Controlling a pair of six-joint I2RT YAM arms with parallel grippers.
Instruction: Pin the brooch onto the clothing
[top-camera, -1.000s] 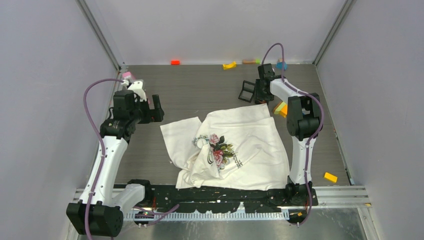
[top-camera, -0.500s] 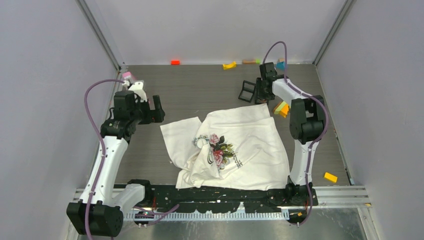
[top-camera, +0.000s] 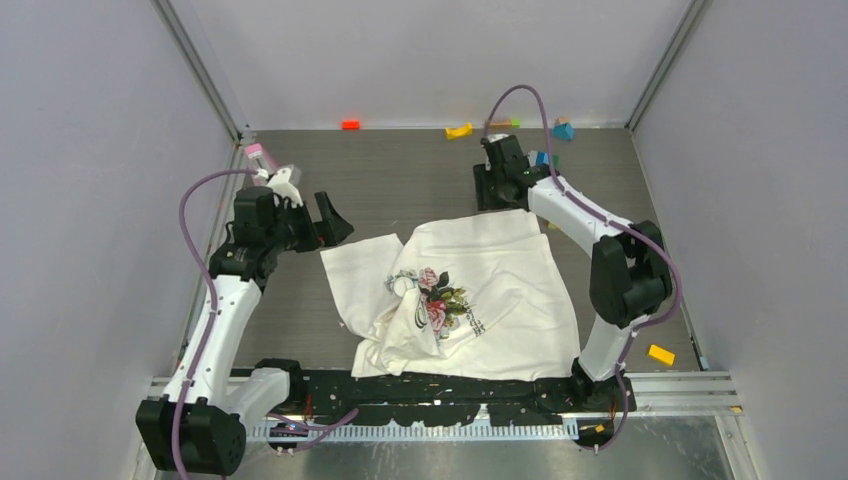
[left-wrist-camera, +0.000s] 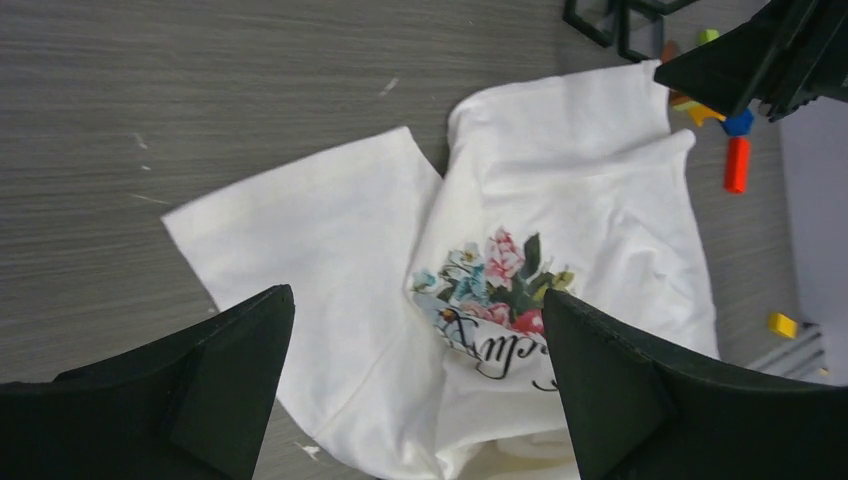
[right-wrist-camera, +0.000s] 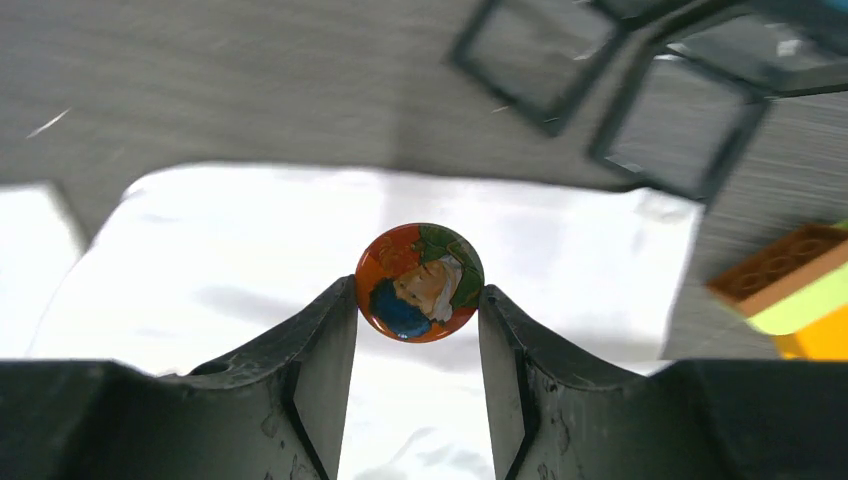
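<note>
The clothing (top-camera: 500, 290), a white T-shirt with a rose print and dark lettering, lies crumpled in the middle of the table. The brooch (right-wrist-camera: 420, 280), a round orange badge with a painted face, is pinched edge-on between the fingertips of my right gripper (right-wrist-camera: 418, 291). That gripper (top-camera: 497, 190) hovers over the shirt's far edge (right-wrist-camera: 250, 260). My left gripper (top-camera: 330, 218) hangs by the shirt's left sleeve, open and holding nothing. In the left wrist view its gripper (left-wrist-camera: 416, 298) frames the print on the clothing (left-wrist-camera: 330, 230).
Black square frames (right-wrist-camera: 620, 90) lie just beyond the shirt's far edge. An orange-and-yellow brick (right-wrist-camera: 790, 290) sits to its right. Small blocks are scattered about: orange (top-camera: 350, 124), yellow (top-camera: 459, 130) and blue (top-camera: 563, 130) by the back wall, yellow (top-camera: 660, 354) near right.
My right arm has swung left from beside the black frames to the shirt's far edge, carrying the brooch. The left gripper has shifted slightly right toward the sleeve.
</note>
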